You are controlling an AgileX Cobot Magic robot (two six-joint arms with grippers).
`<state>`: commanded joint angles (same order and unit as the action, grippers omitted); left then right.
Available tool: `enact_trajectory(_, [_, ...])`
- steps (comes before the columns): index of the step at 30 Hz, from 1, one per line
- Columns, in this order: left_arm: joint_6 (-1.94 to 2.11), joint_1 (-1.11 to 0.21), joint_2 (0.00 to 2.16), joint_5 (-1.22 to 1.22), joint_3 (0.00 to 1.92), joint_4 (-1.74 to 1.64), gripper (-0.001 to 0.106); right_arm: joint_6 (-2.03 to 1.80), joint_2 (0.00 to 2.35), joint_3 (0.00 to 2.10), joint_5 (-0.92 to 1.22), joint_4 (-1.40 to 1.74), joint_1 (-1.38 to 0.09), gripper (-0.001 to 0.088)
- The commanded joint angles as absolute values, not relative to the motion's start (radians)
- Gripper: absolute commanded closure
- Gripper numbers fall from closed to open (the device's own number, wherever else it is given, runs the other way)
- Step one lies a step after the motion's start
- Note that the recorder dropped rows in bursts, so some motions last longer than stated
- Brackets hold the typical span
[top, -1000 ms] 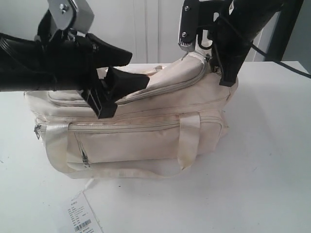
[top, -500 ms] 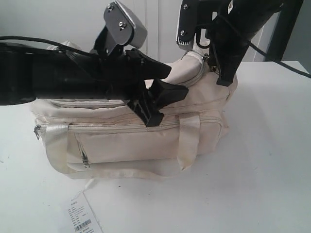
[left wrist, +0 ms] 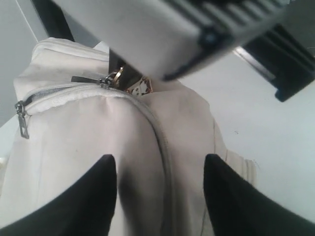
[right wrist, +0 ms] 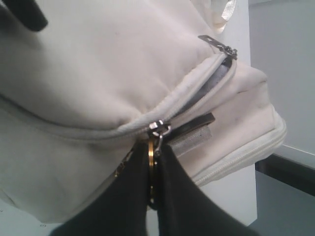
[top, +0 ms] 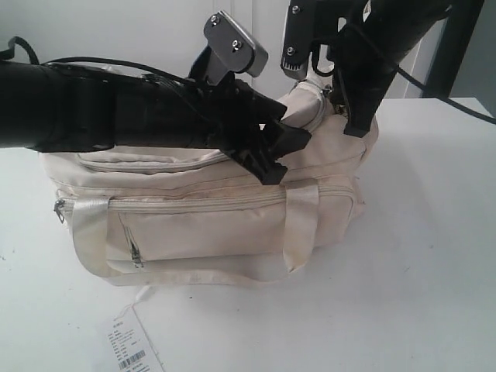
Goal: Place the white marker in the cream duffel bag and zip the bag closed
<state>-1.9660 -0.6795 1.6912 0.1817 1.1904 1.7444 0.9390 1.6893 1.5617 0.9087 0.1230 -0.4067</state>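
Bright, even light, soft shadows; wrist views blur up close

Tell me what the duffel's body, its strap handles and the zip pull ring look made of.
Cream duffel bag body: woven fabric, matte, soft creases, probably canvas or nylon. Strap handles: smoother webbing, slight sheen. Zip pull ring: metal, brass-coloured, glinting edge.

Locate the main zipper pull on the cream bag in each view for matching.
Exterior: zipper pull, small, at the raised right end of the cream duffel bag.
Left wrist: pull ahead of the open left hand, at the seam's bend.
Right wrist: pull pinched in the shut right hand.
Shared landmark: the bag's curved top zipper seam.
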Motion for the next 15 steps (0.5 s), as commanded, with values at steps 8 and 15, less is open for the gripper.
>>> enact_trajectory(8, [-1.968,-0.68,1.705,0.183,1.19,1.744,0.105,0.939,1.689,1.562,0.903,0.123,-0.407,0.0868])
enact_trajectory(15, [-1.97,-0.68,1.705,0.185,1.19,1.744,0.105,0.939,1.689,1.562,0.888,0.125,-0.407,0.0868])
